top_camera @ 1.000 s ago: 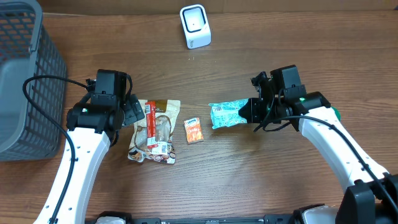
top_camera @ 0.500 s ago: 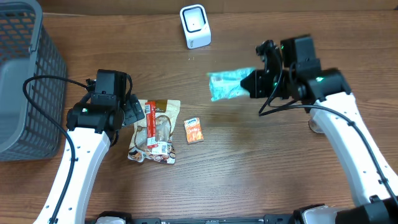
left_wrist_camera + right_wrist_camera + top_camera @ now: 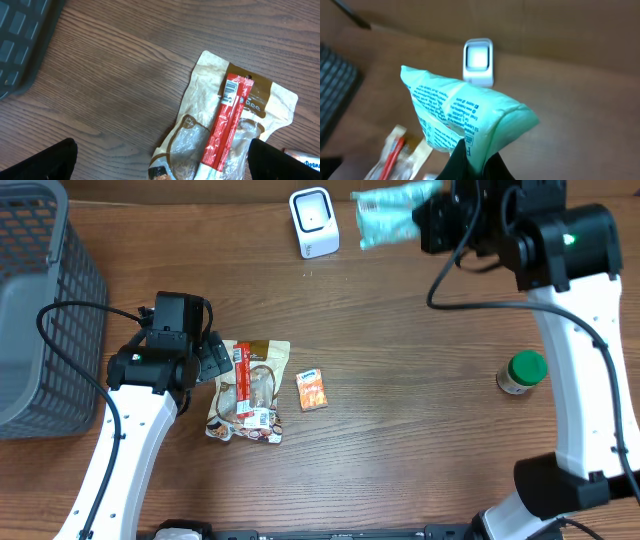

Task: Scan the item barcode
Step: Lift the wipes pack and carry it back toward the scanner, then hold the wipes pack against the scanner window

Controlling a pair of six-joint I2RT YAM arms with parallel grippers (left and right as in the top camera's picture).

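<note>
The right gripper [image 3: 428, 222] clamps the mint-green packet [image 3: 388, 213] (held aloft) just right of the white scanner [image 3: 314, 222], the left gripper [image 3: 218, 362] spread wide, well apart from it

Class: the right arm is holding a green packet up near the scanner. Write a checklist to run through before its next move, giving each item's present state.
1. Packet pinched in right fingers: ok.
2. Scanner unobstructed: ok.
3. Barcode turned towards scanner: cannot tell; only small print shows.
4. Packet lined up before scanner window: not ok; it hangs off to one side.
5. Left fingers clear of the path: ok; open over the pouch, far from the scanner.
</note>
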